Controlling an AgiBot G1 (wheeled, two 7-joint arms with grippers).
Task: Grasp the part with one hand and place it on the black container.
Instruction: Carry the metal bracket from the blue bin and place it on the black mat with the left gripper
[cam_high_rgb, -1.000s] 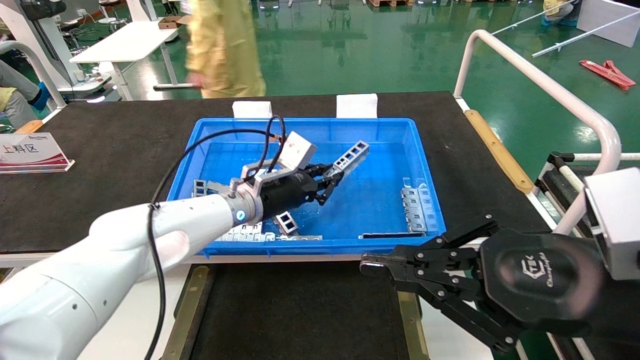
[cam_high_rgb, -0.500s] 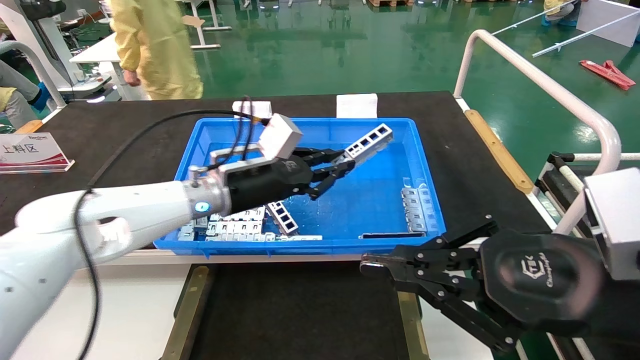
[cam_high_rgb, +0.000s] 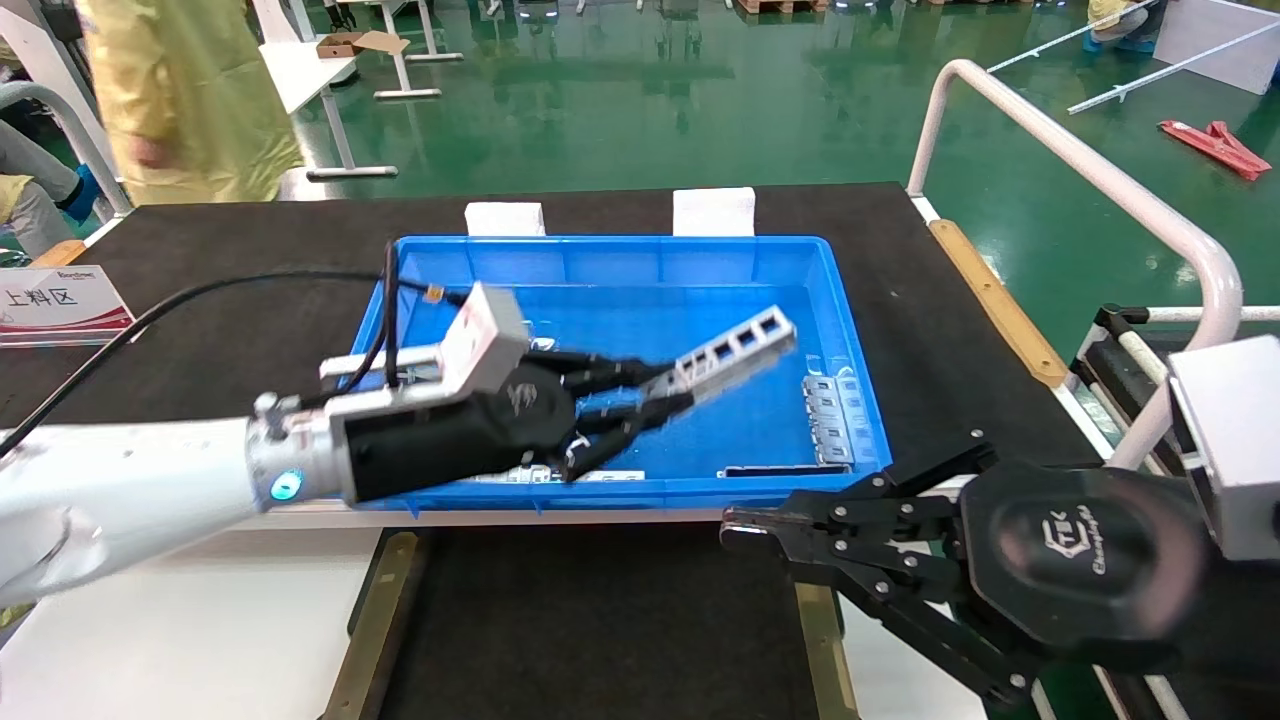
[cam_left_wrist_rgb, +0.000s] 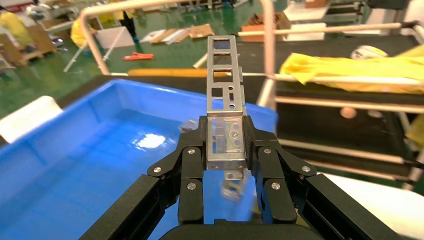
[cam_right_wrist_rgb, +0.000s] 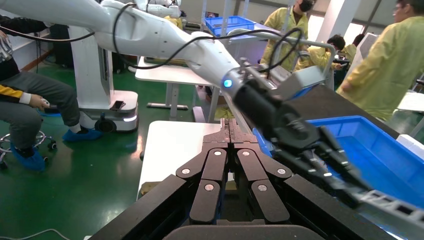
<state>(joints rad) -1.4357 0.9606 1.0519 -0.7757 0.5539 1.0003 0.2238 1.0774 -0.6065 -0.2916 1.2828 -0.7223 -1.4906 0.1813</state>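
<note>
My left gripper (cam_high_rgb: 665, 388) is shut on the part (cam_high_rgb: 735, 347), a silver channel with rectangular cutouts, and holds it in the air above the blue bin (cam_high_rgb: 850, 330). In the left wrist view the part (cam_left_wrist_rgb: 224, 92) stands straight out from between the fingers (cam_left_wrist_rgb: 192, 160). More parts (cam_high_rgb: 828, 418) lie in the bin at its right side. The black container (cam_high_rgb: 600, 620), with brass strips (cam_high_rgb: 375, 630) at its sides, lies in front of the bin. My right gripper (cam_high_rgb: 735, 532) is shut and empty, parked over the container's right edge; it also shows in the right wrist view (cam_right_wrist_rgb: 230, 131).
A plain flat strip (cam_high_rgb: 783, 469) lies in the bin near its front wall. A white rail (cam_high_rgb: 1080, 170) runs along the right. A sign (cam_high_rgb: 60, 300) stands at the far left of the black mat. A person in yellow (cam_high_rgb: 180, 90) stands behind the table.
My left gripper has lifted the part out of the bin and drawn back toward the bin's front wall. The person in yellow has walked left. The right arm has not moved.
</note>
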